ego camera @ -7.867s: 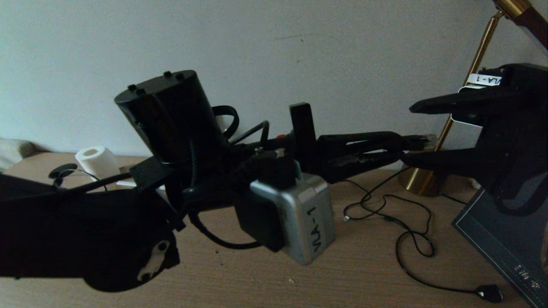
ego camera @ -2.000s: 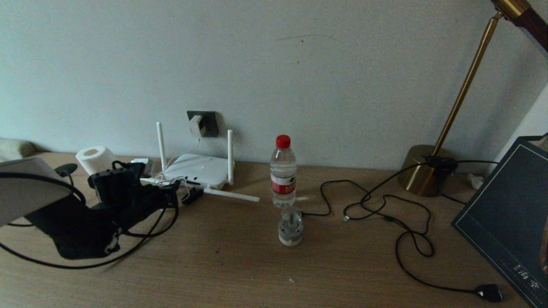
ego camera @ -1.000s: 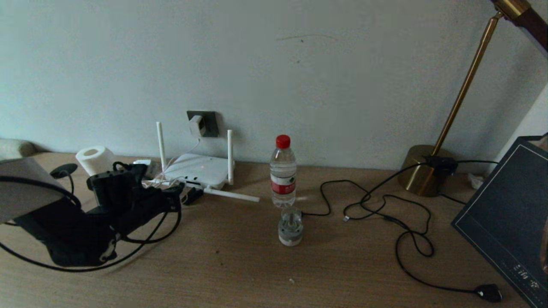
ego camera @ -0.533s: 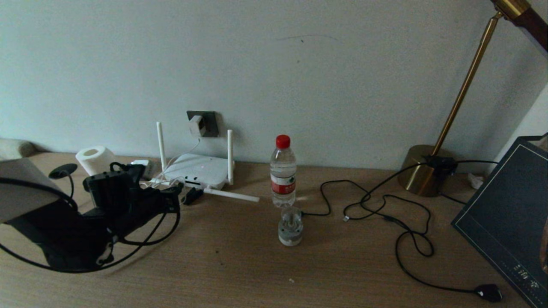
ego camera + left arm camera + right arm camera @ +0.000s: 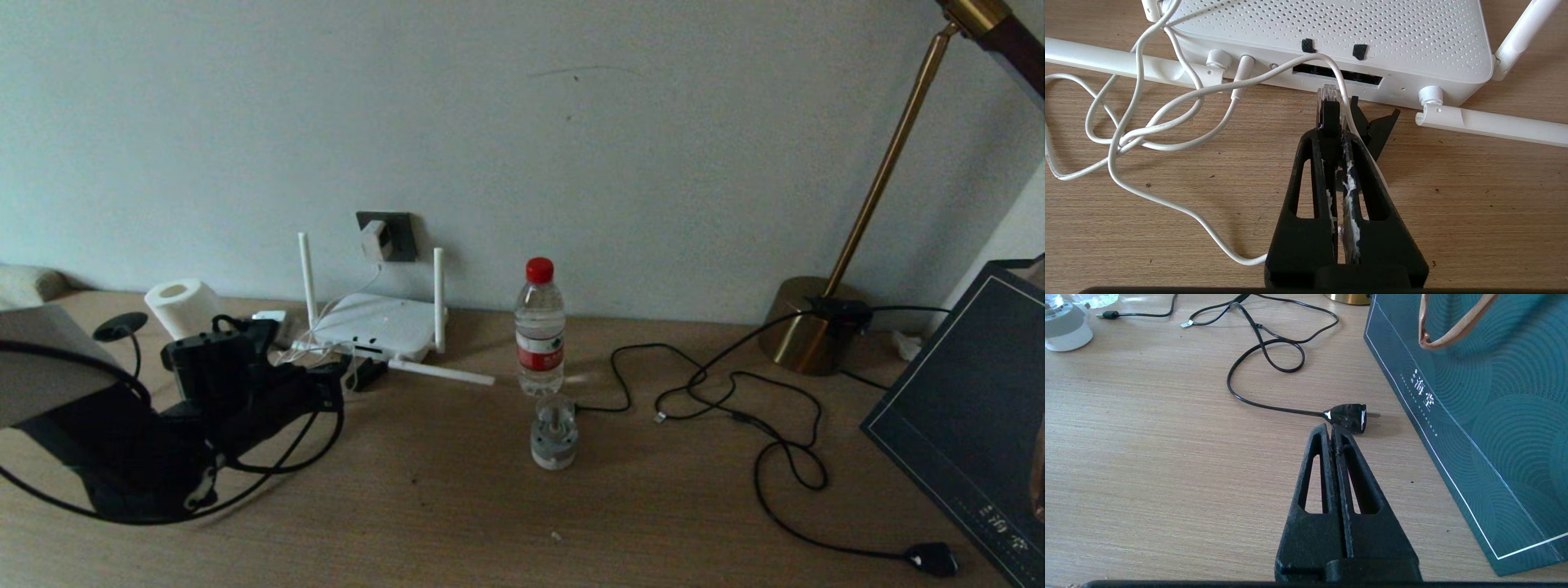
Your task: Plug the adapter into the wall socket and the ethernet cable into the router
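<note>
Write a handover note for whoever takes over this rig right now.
Left tool: shut on the ethernet cable, clear plug tip aimed at the router port row, just short of it.
Right tool: shut, empty, parked over the table beside the lamp plug.
Done: the adapter sits in the wall socket.
Left: push the cable plug into a port, release. The adapter's white cord crosses the ports; mind it.

Teal gift bag [image 5: 1474, 416], pale characters, perhaps "海堂", small print illegible
</note>
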Available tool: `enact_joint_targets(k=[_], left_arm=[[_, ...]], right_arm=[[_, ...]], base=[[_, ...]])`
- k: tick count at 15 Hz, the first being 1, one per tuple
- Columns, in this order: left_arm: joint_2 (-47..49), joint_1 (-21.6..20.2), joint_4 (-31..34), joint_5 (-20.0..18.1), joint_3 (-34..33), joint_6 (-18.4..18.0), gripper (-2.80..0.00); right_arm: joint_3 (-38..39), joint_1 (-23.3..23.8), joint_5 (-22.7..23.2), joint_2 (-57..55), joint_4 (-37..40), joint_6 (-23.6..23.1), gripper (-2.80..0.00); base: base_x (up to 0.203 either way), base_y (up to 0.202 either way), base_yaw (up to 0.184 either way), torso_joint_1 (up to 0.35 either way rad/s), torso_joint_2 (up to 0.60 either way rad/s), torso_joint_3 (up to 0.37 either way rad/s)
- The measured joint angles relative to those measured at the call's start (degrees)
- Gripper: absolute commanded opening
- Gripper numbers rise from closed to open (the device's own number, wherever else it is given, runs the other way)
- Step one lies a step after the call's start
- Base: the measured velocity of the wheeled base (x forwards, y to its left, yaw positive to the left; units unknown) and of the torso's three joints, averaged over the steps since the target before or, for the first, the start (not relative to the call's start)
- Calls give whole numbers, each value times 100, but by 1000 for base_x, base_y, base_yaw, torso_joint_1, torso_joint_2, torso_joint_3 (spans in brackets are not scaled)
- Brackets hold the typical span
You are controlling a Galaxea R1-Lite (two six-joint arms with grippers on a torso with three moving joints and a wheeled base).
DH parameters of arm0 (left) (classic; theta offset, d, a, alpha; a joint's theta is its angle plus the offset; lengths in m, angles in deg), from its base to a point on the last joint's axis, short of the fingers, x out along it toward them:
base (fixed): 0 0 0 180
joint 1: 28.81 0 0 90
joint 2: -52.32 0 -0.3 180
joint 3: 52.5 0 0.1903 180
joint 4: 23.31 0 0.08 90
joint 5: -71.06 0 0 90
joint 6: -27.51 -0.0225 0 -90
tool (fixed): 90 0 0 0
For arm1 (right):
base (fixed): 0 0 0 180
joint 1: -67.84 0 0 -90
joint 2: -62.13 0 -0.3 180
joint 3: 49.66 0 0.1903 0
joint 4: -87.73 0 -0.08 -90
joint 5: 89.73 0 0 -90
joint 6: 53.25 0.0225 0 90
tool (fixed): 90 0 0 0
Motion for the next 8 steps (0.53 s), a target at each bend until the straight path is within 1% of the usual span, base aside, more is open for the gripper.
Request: enact_joint_targets(k=[8], left_arm=[[60,2,0,-1,44,-1,-280]], right_arm=[[0,0,0,0,0,0,-280]], base=[[0,0,0,0,0,0]])
